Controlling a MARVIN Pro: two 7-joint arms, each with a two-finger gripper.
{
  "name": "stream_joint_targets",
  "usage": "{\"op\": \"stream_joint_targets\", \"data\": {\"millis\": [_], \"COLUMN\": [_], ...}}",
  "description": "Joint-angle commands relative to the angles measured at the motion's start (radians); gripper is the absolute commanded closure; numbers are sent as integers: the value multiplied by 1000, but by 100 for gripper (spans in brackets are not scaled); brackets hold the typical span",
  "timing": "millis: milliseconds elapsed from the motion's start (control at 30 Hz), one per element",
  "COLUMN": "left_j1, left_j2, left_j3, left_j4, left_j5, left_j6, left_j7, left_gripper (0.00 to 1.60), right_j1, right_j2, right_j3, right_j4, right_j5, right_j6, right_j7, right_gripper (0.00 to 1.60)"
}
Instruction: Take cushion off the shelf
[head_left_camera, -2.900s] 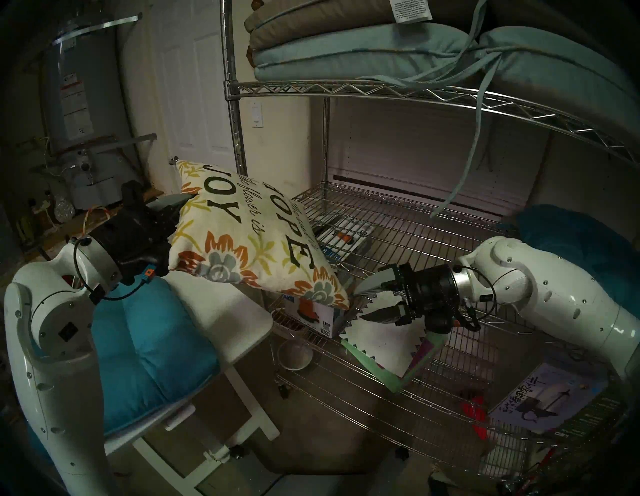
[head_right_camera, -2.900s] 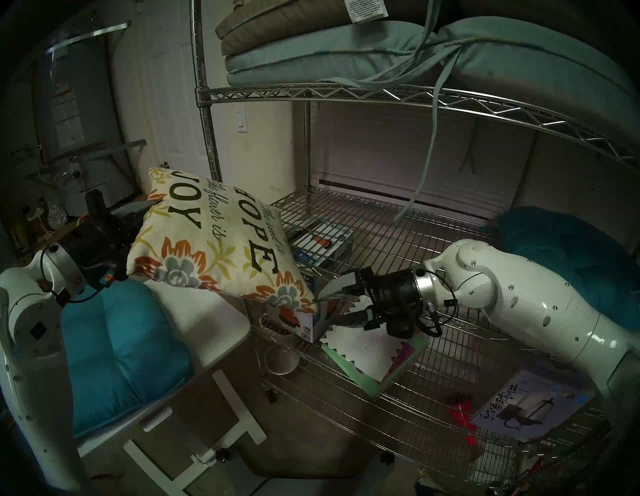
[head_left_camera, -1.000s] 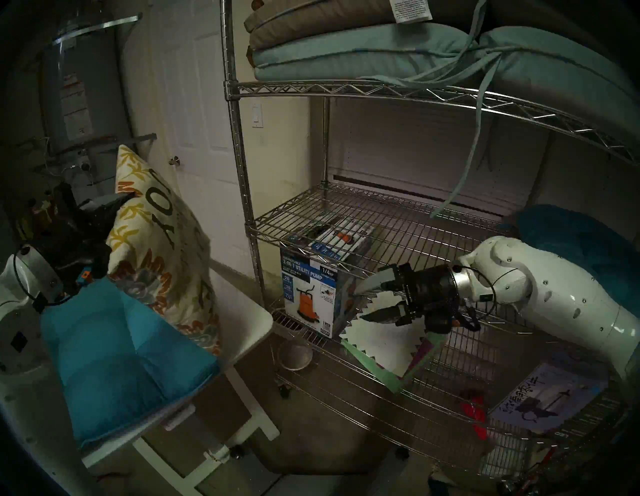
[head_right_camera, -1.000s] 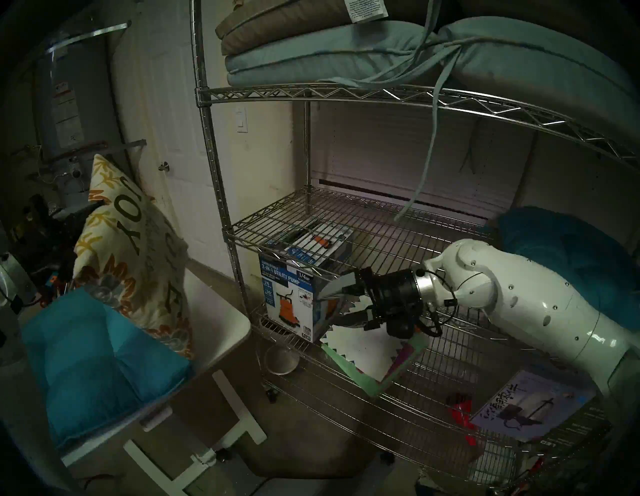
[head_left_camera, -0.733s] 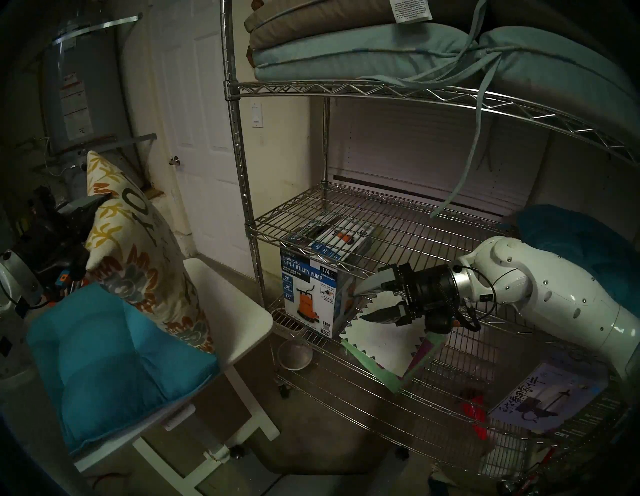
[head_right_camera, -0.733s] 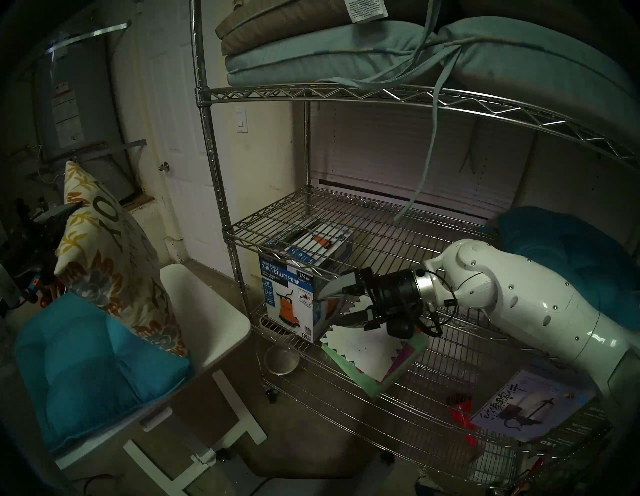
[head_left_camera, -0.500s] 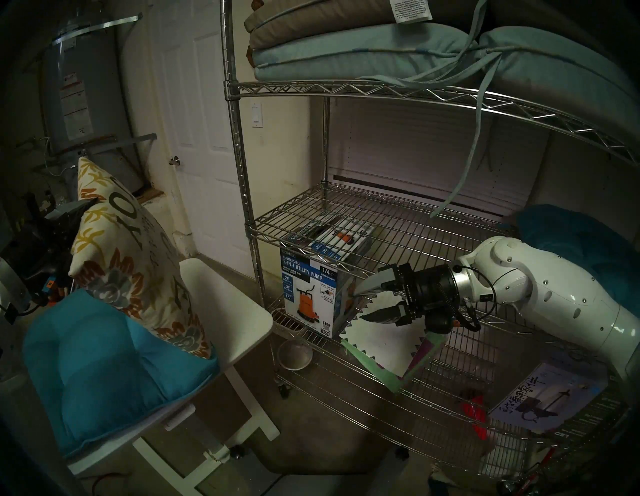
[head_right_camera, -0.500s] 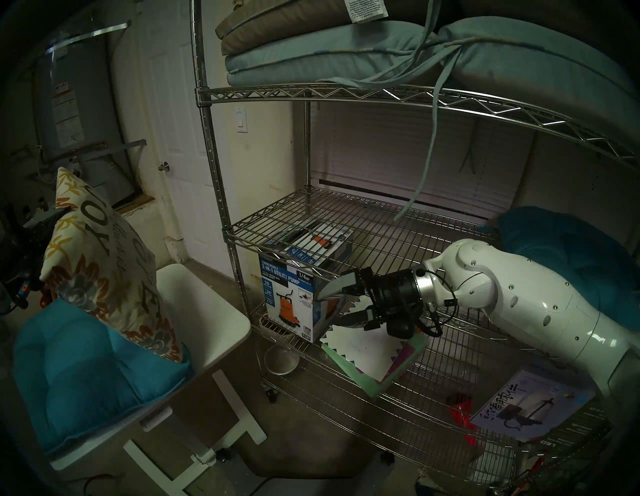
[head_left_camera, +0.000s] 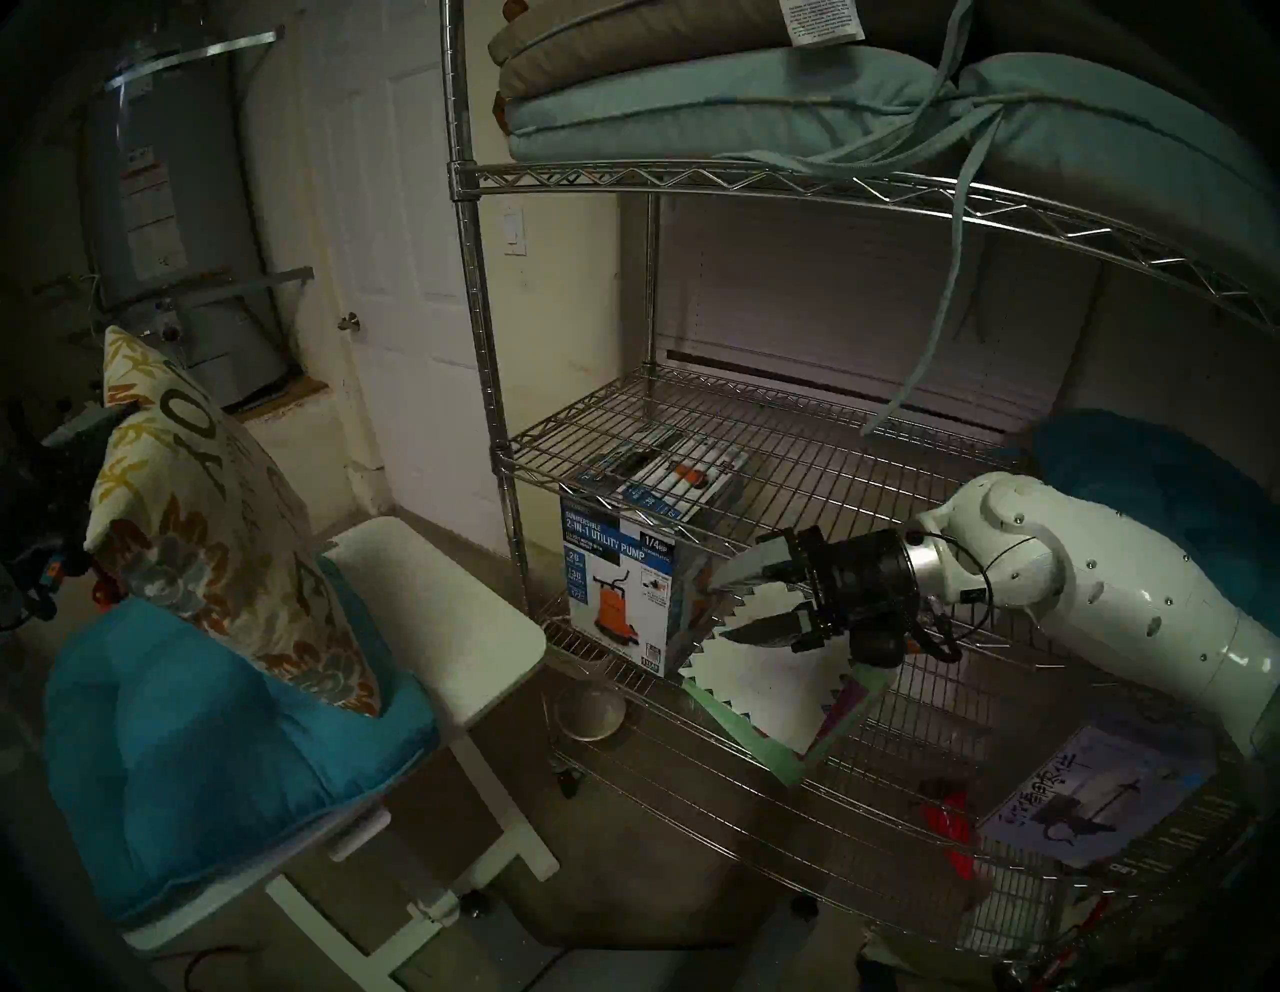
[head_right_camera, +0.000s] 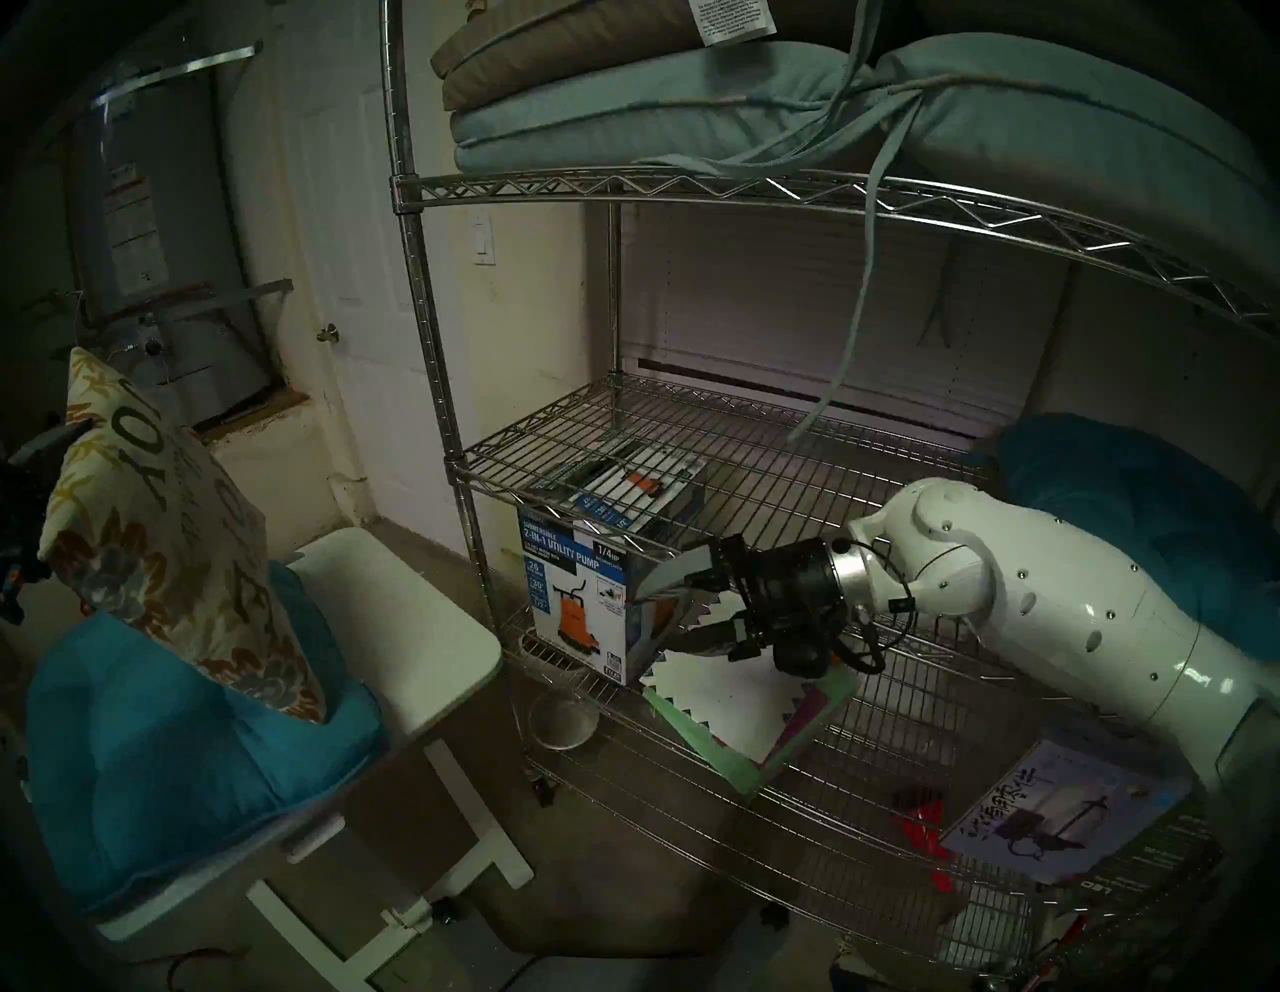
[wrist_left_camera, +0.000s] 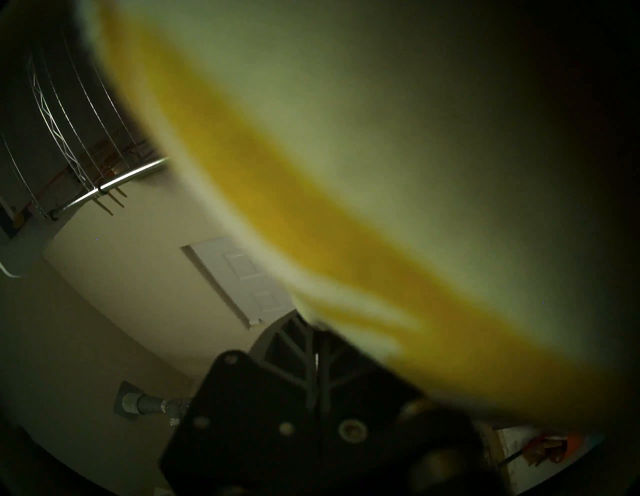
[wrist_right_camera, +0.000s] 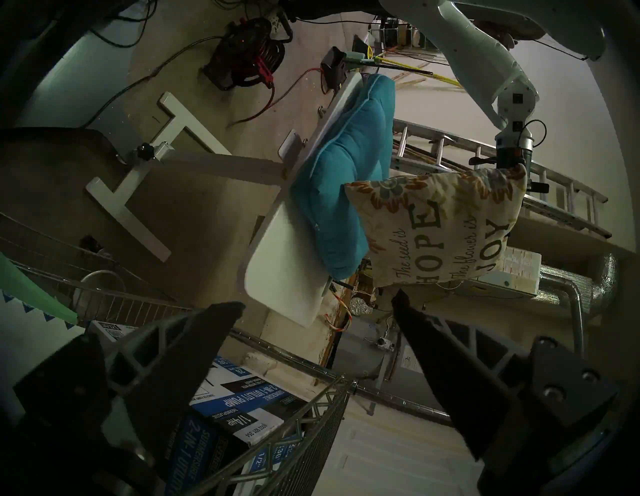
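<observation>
Left gripper (head_left_camera: 104, 422) clamped on cushion (head_left_camera: 208, 526) edge; cushion hangs tilted off it, low corner touching the teal seat pad (head_left_camera: 208, 755), clear of the shelf (head_left_camera: 762, 457). Right gripper (head_left_camera: 727, 606) wide, empty, beside pump box (head_left_camera: 616, 589).

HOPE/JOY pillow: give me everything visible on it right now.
The pillow is square, soft cream fabric, printed with black "The seed is HOPE, The flower is JOY" lettering and orange, yellow and grey-teal flowers and leaves. It is clear of the wire shelf, held tilted on edge by the left hand, which is shut on its upper side edge. Its lowest corner presses into the teal seat cushion lying on the white table. The open right hand is apart from it.
</observation>
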Motion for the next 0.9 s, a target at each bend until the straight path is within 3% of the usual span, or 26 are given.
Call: {"op": "stream_joint_targets", "data": {"millis": [0,233,533,867], "left_j1": [-1,24,77,85], "left_j2": [36,10,-69,-101], "left_j3": [-65,-102,-125,-161], "left_j4": [28,37,36,167], "left_j5": [-24,-40,-62,38], "left_j6": [-35,-79,-146,-254], "left_j7": [10,1,-2,19], "left_gripper": [160,160,160,160], "right_j1": [16,16,17,16], "right_j2": [2,2,2,3], "right_j3": [6,5,5,4], "right_j4": [-3,-2,-3,-4], "right_j5": [9,9,9,8], "right_j6": [2,2,2,2], "right_j7": [-8,-9,-9,-9], "right_gripper": [0,0,0,0]}}
